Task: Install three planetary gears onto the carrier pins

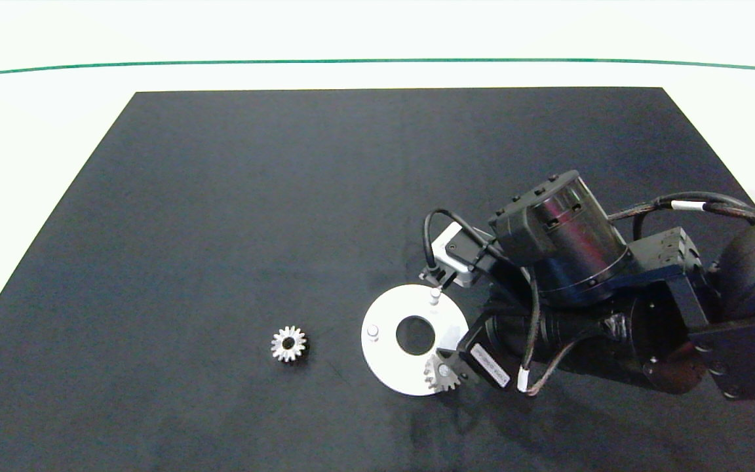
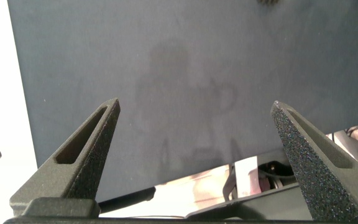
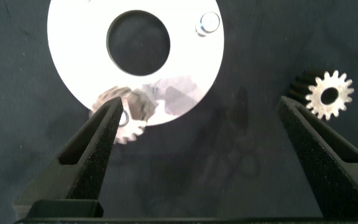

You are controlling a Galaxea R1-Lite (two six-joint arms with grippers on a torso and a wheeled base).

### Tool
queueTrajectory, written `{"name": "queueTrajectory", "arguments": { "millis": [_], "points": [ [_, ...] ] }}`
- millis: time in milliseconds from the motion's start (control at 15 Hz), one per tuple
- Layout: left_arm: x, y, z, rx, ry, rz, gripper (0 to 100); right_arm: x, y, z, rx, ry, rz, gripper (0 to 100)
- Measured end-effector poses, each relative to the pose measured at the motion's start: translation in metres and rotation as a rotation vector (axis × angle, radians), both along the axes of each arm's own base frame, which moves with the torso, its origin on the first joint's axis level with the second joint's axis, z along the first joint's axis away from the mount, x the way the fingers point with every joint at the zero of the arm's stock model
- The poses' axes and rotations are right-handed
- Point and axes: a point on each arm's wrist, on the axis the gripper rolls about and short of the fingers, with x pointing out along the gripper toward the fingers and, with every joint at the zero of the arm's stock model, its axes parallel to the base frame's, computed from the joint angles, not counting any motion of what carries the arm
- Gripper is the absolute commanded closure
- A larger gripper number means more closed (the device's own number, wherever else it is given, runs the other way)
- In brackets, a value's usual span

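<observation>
We count three planetary gears in sight. One small silver gear (image 1: 440, 375) with pointed teeth sits on the white ring-shaped disc (image 1: 387, 367) at its near right edge, seated over a carrier pin, its teeth overhanging the rim. Another gear (image 1: 288, 343) lies flat on the dark tabletop, apart from the disc on its left, round centre hole facing up. Two bare carrier pins stand upright (short, pale, cylindrical): one (image 1: 434, 296) at the disc's far side, one (image 1: 372, 332) at its left side.
</observation>
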Motion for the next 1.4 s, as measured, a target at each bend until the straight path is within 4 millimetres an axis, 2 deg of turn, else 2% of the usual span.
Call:
{"name": "queueTrajectory", "arguments": {
  "millis": [133, 267, 533, 667, 867, 1133, 1400],
  "points": [
    [-0.001, 0.0, 0.0, 0.0, 0.0, -0.004, 0, 0.001, -0.001, 0.001, 0.001, -0.002, -0.005, 0],
    [-0.001, 0.001, 0.0, 0.0, -0.002, -0.004, 0, 0.005, -0.01, 0.006, 0.007, -0.012, -0.031, 0],
    [-0.002, 0.001, 0.0, -0.002, -0.011, -0.005, 0, 0.02, -0.054, 0.02, 0.073, -0.022, -0.164, 0],
    [-0.003, 0.001, -0.001, -0.003, -0.016, -0.005, 0, 0.02, -0.074, 0.015, 0.174, 0.054, -0.207, 0],
    [-0.006, 0.001, -0.002, -0.004, -0.021, -0.005, 0, 0.022, -0.097, 0.013, 0.225, 0.082, -0.257, 0],
    [-0.008, 0.002, -0.001, -0.007, -0.033, -0.002, 0, 0.037, -0.101, 0.019, 0.277, 0.014, -0.275, 0],
    [-0.009, 0.002, 0.0, -0.009, -0.042, -0.002, 0, 0.053, -0.092, 0.009, 0.277, 0.02, -0.269, 0]
  ]
}}
